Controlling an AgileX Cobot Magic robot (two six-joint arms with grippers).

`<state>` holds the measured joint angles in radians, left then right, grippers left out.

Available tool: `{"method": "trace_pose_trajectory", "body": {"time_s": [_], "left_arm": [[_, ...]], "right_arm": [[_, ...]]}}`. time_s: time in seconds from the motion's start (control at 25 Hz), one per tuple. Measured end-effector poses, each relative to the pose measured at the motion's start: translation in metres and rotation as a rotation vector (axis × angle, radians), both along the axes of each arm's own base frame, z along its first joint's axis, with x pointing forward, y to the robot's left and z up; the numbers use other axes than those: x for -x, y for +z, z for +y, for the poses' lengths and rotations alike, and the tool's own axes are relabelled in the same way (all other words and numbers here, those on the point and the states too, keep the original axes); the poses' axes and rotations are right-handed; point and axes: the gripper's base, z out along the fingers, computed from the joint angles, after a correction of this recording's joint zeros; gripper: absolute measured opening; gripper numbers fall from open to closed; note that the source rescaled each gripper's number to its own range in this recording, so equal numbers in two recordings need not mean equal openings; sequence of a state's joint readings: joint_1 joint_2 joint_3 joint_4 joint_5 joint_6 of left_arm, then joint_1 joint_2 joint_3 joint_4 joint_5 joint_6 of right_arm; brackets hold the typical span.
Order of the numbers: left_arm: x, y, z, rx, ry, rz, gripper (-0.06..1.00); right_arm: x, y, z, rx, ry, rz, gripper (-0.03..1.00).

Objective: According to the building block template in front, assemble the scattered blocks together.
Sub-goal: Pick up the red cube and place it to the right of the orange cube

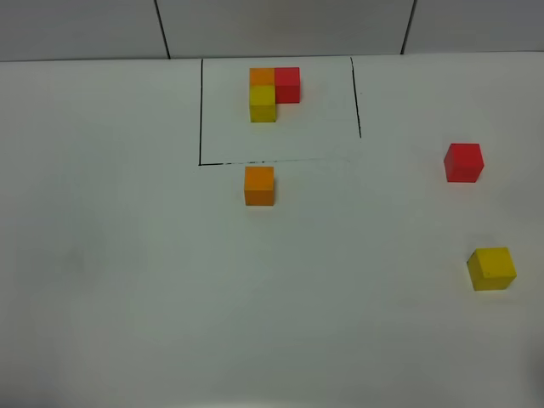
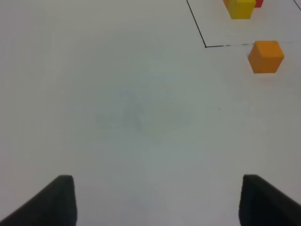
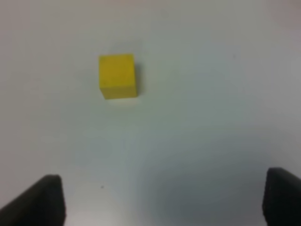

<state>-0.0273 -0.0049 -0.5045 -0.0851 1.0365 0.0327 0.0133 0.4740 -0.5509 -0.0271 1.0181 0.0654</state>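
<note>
Nothing joined yet: small matte orange cube (image 1: 259,185), red cube (image 1: 463,162) and yellow cube (image 1: 491,269) lie scattered outside the black-framed 3-cube template (image 1: 274,92), left gripper (image 2: 157,183) and right gripper (image 3: 164,179) gaping empty.

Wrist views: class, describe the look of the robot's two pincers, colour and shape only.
Only the tips show. The left pincer has two matte black fingers, wedge-shaped with blunt squared ends; the right pincer has matching fingers. No cables, markings or arm links are visible in any view.
</note>
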Motion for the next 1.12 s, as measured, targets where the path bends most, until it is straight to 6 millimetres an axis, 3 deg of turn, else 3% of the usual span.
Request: {"method": "trace_pose_trajectory", "body": {"time_s": [0.12, 0.28, 0.4, 0.6, 0.8, 1.12], "left_arm": [[0.0, 0.0, 0.0, 0.0, 0.0, 0.0, 0.6], [0.0, 0.0, 0.0, 0.0, 0.0, 0.0, 0.6], [0.0, 0.0, 0.0, 0.0, 0.0, 0.0, 0.6], [0.0, 0.0, 0.0, 0.0, 0.0, 0.0, 0.6], [0.0, 0.0, 0.0, 0.0, 0.0, 0.0, 0.6], [0.0, 0.0, 0.0, 0.0, 0.0, 0.0, 0.6]], "right_arm": [[-0.043, 0.004, 0.0, 0.026, 0.028, 0.09, 0.73], [-0.108, 0.004, 0.004, 0.026, 0.074, 0.212, 0.85], [-0.156, -0.004, 0.007, 0.018, 0.115, 0.292, 0.96], [-0.212, -0.021, 0.01, 0.004, 0.145, 0.364, 1.0], [-0.247, -0.039, 0.012, -0.023, 0.139, 0.37, 1.0], [-0.267, -0.053, 0.015, -0.027, 0.134, 0.282, 1.0]]}}
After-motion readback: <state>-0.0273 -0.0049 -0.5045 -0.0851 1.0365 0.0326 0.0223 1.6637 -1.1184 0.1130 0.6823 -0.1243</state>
